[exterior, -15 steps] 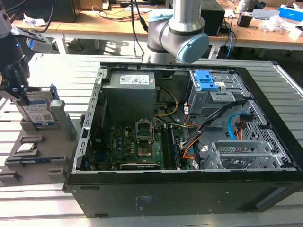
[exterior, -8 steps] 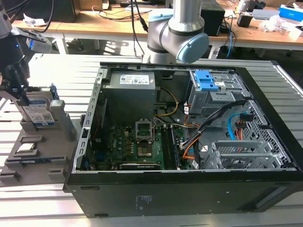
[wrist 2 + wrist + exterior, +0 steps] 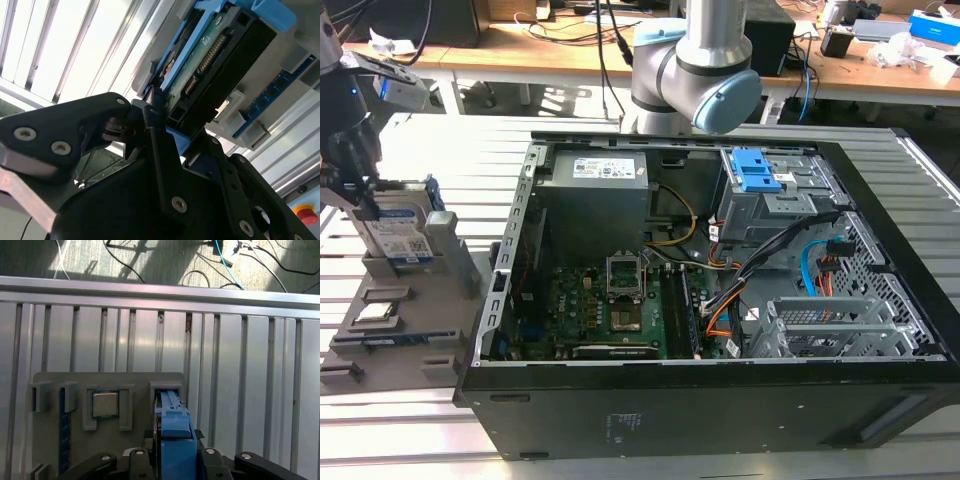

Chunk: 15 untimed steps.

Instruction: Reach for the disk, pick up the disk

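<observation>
Gripper (image 3: pixel 365 195) clamped on disk (image 3: pixel 402 238); disk upright in grey holder (image 3: pixel 420 310), long axis vertical, connector end up.

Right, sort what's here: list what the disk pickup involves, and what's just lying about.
Job: the disk, standing in the grey holder; the claw, closed around it.
Lying about: processor chip, memory stick, open computer case, blue drive latches.

Bright light, blown-out glare on the table slats (image 3: pixel 60 50)
</observation>
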### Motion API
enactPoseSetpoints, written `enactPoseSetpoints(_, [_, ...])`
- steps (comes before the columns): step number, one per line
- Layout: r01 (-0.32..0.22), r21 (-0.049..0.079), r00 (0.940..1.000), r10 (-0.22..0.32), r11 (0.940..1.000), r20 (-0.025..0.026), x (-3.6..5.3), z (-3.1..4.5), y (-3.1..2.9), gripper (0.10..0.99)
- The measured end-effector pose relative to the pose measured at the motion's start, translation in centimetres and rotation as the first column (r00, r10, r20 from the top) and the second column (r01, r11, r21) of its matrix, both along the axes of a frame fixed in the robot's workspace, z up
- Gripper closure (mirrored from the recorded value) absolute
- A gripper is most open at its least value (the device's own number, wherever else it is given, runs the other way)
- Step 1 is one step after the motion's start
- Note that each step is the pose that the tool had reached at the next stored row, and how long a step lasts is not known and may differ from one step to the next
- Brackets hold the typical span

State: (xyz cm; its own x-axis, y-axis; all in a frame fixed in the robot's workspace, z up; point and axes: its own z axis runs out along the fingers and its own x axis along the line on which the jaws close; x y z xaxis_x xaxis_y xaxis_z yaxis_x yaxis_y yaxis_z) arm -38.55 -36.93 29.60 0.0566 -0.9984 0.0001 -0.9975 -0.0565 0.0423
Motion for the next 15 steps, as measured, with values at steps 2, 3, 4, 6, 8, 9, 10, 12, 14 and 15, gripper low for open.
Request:
enactPoseSetpoints(2, [0.000, 0.000, 1.0000, 0.000, 1.0000, 0.0000, 0.01, 0.20, 0.00, 0.718])
enactPoseSetpoints(3, [0.000, 0.000, 1.0000, 0.000, 1.0000, 0.0000, 0.02, 0.33, 0.00, 0.718])
enactPoseSetpoints(4, [0.000, 0.000, 1.0000, 0.000, 1.0000, 0.0000, 0.02, 0.49, 0.00, 0.718])
enactPoseSetpoints(6, [0.000, -0.001, 1.0000, 0.000, 1.0000, 0.0000, 0.04, 0.75, 0.00, 0.718])
enactPoseSetpoints(8, [0.000, -0.001, 1.0000, 0.000, 1.0000, 0.0000, 0.07, 1.07, 0.00, 0.718])
enactPoseSetpoints(9, [0.000, -0.001, 1.0000, 0.000, 1.0000, 0.0000, 0.07, 1.17, 0.01, 0.718])
enactPoseSetpoints(10, [0.000, -0.001, 1.0000, 0.000, 1.0000, -0.0001, 0.09, 1.33, 0.01, 0.718])
enactPoseSetpoints(12, [0.000, -0.001, 1.0000, 0.000, 1.0000, -0.0001, 0.10, 1.56, 0.01, 0.718])
enactPoseSetpoints(14, [0.000, -0.001, 1.0000, 0.000, 1.0000, 0.0000, 0.11, 1.74, 0.02, 0.718])
enactPoseSetpoints(15, [0.000, -0.001, 1.0000, 0.000, 1.0000, -0.0001, 0.12, 1.84, 0.02, 0.718])
